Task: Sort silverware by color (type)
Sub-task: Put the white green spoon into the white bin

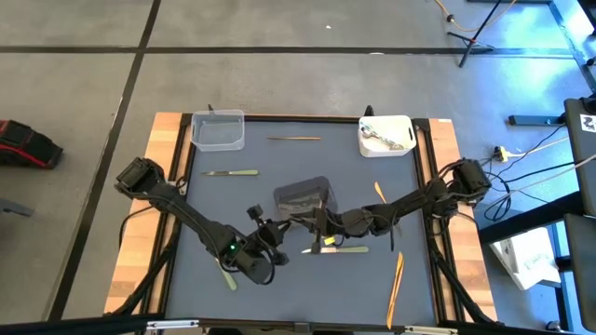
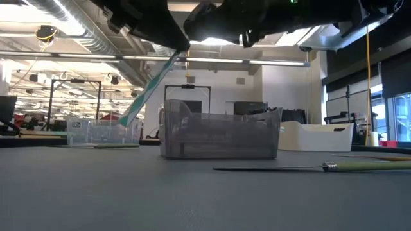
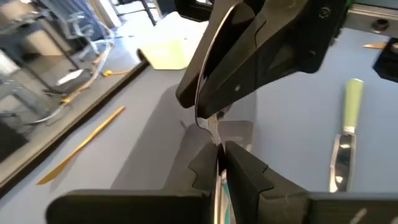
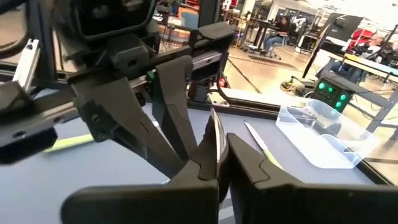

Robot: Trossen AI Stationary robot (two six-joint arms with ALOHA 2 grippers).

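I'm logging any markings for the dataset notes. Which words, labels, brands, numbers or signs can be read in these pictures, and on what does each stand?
No text can be read in any view.
White label on the dark equipment at the right edge of the high view: a dark mark, too small to read.
Silverware and tubs, such as the white tub and the dark grey tub: no markings visible.

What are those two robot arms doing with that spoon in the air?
Both arms meet near the table's front, above the dark mat. The left gripper holds a spoon with a teal-and-white handle off the table, tilted, and the right gripper has its fingers shut on the spoon's bowl end, so it looks like a hand-over. A green knife lies on the mat below them, beside the grey tub. Gold pieces and two more green-handled pieces lie scattered around, while the white tub already holds silver pieces.
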